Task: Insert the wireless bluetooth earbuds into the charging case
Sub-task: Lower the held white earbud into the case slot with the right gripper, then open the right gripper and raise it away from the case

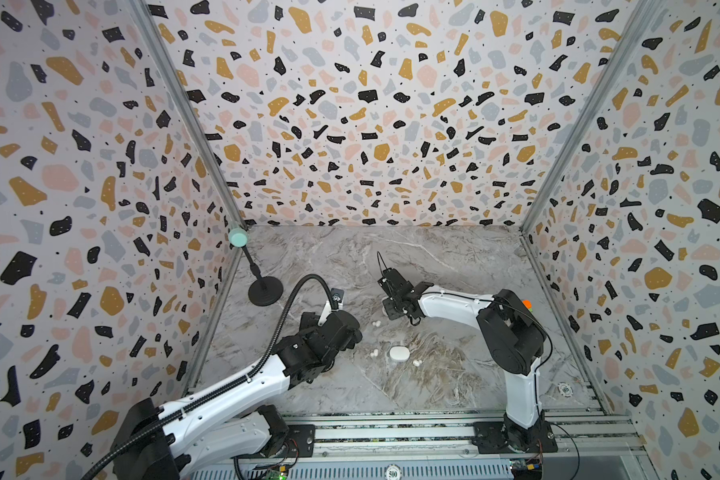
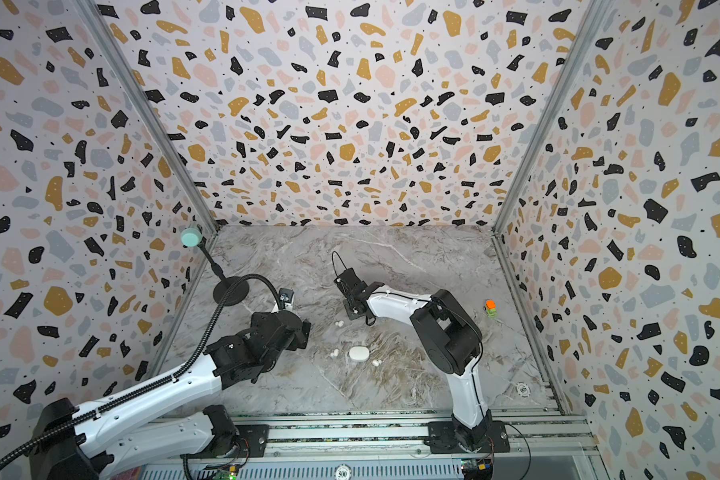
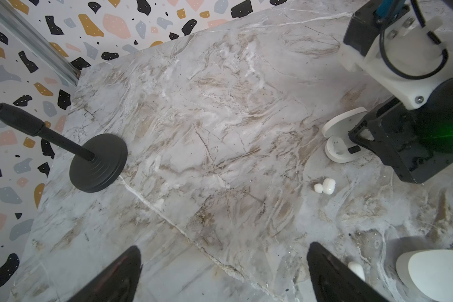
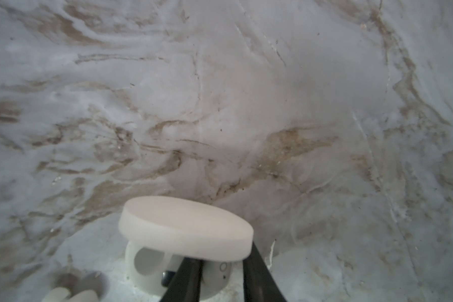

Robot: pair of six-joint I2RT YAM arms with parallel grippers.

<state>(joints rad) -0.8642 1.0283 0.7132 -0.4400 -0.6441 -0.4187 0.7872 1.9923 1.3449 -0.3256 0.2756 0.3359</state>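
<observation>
Now my left gripper (image 3: 224, 248) hangs wide apart, and my right gripper (image 4: 221, 264) is narrowly parted at the open case (image 4: 186, 227), but whether it pinches I cannot tell.

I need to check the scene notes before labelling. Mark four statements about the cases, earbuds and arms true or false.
1. The left fingers stand wide apart with nothing between them. True.
2. Both white cases are shut. False: the shut case lies mid-table, but the open case by the right arm has its lid up.
3. A black stand sits near the left wall. True.
4. No earbuds lie loose. False: three earbuds lie on the table.
</observation>
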